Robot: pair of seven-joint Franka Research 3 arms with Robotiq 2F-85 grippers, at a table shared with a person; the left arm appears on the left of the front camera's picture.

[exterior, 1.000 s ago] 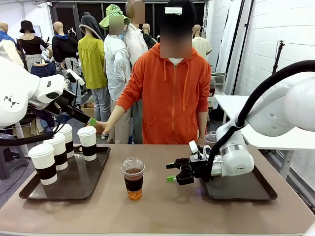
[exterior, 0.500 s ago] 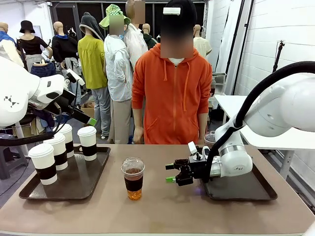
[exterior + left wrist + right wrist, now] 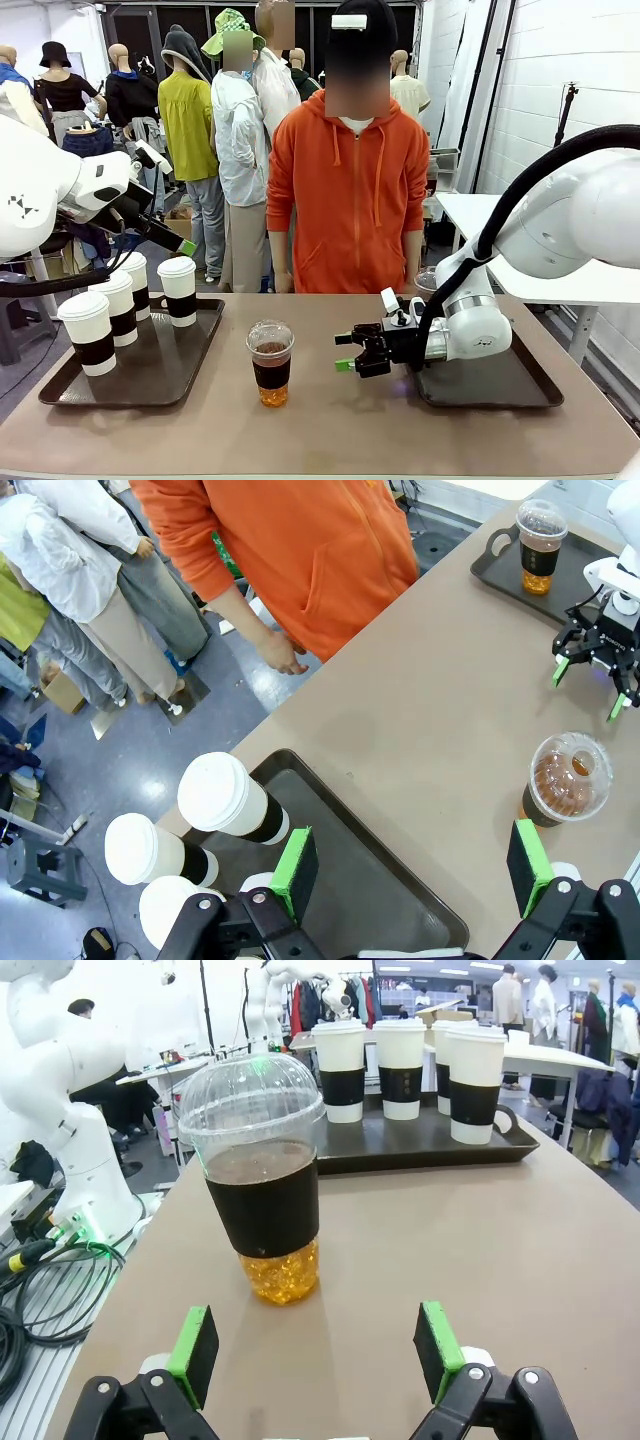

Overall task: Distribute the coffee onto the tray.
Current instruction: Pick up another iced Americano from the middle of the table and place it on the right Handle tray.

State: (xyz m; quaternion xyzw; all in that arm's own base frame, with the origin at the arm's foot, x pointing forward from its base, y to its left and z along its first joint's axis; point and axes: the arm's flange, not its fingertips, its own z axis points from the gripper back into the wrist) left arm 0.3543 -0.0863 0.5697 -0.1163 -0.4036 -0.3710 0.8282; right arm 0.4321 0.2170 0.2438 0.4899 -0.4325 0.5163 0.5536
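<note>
right hand [image 3: 346, 352] nearer amber cup [image 3: 270, 362], person's arm withdrawn

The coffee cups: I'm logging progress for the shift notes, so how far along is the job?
Done: one clear cup stands on the right tray. In hand: the right claw, open, points at the clear cup on the bare table, not yet gripping it. Left: that cup, and possibly the white cups grouped on the left tray. The left claw hovers open above them.

Front view faces across the table [image 3: 330, 420]; both wrist views share its dome-lidded cup [image 3: 262, 1175].
</note>
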